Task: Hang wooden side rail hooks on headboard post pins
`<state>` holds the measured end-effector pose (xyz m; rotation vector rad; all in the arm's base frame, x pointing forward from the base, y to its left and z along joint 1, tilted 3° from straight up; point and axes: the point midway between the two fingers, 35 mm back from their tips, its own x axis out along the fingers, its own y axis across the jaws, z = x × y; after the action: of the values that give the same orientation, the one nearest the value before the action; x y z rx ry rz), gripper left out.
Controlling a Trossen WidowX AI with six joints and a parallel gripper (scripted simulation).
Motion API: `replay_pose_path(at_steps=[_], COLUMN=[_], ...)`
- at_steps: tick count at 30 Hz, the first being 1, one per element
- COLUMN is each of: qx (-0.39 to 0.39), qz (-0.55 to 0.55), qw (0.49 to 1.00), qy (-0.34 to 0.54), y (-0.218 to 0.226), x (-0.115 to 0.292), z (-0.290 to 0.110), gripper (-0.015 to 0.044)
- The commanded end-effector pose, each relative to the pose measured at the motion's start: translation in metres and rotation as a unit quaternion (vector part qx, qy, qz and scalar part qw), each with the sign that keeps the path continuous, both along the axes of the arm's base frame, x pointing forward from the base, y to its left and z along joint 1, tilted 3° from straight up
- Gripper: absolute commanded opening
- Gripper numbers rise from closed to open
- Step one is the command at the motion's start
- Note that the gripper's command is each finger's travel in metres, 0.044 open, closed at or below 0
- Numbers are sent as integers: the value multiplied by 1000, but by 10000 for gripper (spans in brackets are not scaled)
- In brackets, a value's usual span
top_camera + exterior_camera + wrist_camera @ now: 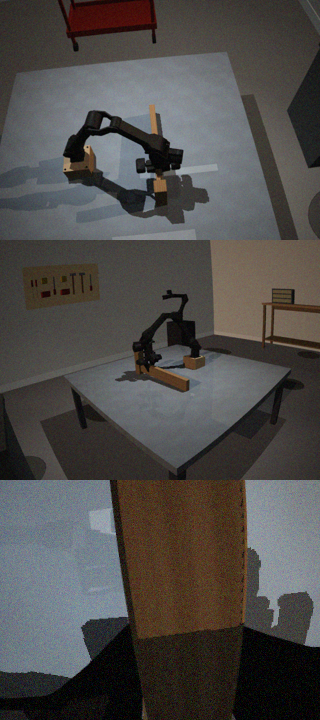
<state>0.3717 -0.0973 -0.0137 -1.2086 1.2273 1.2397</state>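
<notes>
- Your dim workshop's blue desk (pixel 219 395) carries everything.
- Your claw (pixel 158 171) clamps the side rail (pixel 165 376) beside the headboard post (pixel 160 189), steering the hooks.
- The rail's far end rests away from the post, on the desk.

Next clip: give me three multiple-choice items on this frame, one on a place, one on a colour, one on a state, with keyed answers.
1. Where does the rail's far end sit?
A. on the table
B. on the cart
C. in the air

2. What colour is the cart beyond the table?
A. blue
B. red
C. green

3. The gripper is:
A. open, clear of the rail
B. shut on nothing
C. shut on the rail

Key: 1 A, the side rail slopes down onto the table. 2 B, the cart is red. 3 C, the gripper clamps the rail beside the post.
</notes>
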Motion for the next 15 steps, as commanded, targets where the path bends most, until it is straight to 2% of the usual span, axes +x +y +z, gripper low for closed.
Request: replay_pose_path(at_steps=[1, 15], qx=[-2, -2], qz=[2, 2], qw=[1000, 1000], qy=[-3, -3], y=[-2, -3], x=[0, 1], z=[2, 3], gripper=[0, 0])
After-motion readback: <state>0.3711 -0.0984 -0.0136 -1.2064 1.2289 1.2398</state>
